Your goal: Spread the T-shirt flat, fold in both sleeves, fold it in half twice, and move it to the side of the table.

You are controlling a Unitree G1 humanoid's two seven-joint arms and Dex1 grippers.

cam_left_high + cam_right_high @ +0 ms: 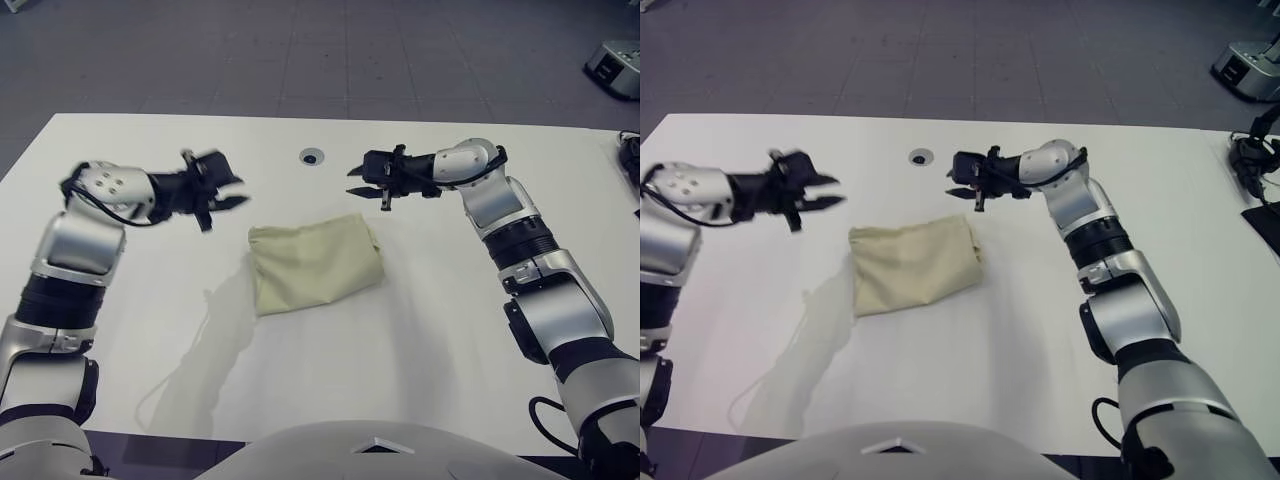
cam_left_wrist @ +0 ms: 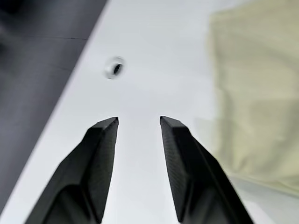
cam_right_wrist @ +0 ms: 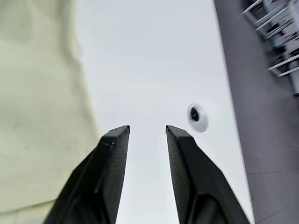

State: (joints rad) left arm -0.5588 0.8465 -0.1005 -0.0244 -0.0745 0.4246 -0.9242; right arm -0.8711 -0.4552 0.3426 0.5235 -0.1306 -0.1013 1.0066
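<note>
Across the white table (image 1: pixel 440 330), left to right: item 1, left gripper (image 1: pixel 238 195), poised above the surface near the T-shirt's far left corner, fingers apart, holding nothing. Item 2, T-shirt (image 1: pixel 314 263), a compact folded rectangle lying mid-table (both grippers off it, still opening). Item 3, right gripper (image 1: pixel 358 184), fingers likewise apart and empty, near the far right corner, probably placed to shift the bundle sideways.

Soft matt cloth T-shirt (image 1: pixel 314 263); smooth white table (image 1: pixel 420 340); matt black claws.
</note>
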